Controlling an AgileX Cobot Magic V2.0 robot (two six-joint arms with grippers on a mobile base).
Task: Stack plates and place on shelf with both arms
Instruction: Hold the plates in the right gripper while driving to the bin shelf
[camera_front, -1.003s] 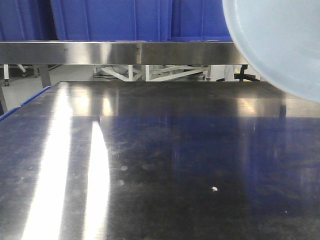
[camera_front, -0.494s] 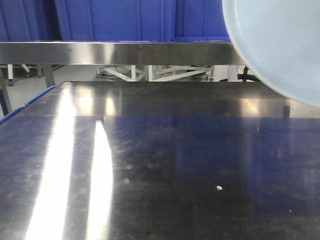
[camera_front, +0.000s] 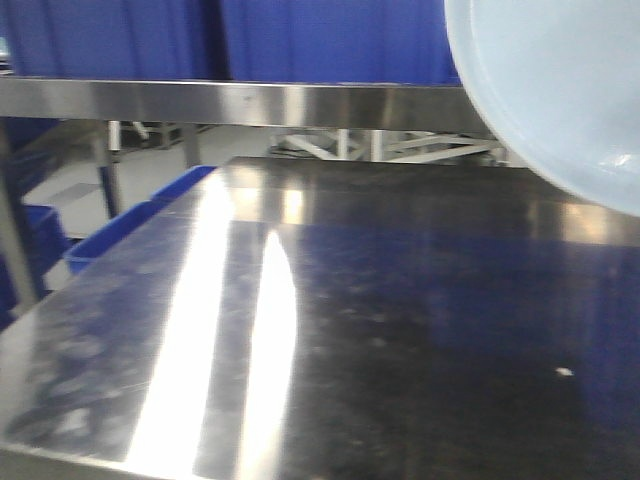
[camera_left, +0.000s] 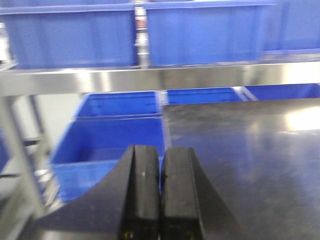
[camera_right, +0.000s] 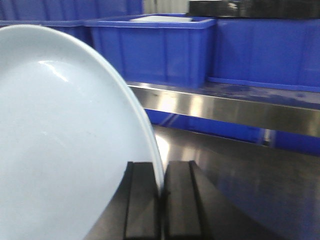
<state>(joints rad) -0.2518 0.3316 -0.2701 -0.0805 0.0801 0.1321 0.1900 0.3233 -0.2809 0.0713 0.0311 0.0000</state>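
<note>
On the shelf (camera_right: 225, 111), blue crates (camera_right: 150, 50) crowd; right end effector (camera_right: 163, 172) pinches plate (camera_right: 60, 140)

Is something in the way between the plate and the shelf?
Yes: blue crates fill the shelf behind its rail, straight ahead of the plate pinched by the right gripper.

this looks like an industrial storage or warehouse-type work area, not a home. a wide, scuffed stainless-steel table (camera_front: 400, 330) throws back bright streaks of light. behind it runs a shelf (camera_front: 250, 102) with a long brushed-steel front rail, loaded with a row of big blue plastic crates (camera_left: 70, 37). open-topped lower crates (camera_left: 110, 135), also blue, sit beside the table's left edge. under the rail, a pale bare floor (camera_front: 75, 185) and white metal framing (camera_front: 440, 150) show further back.
</note>
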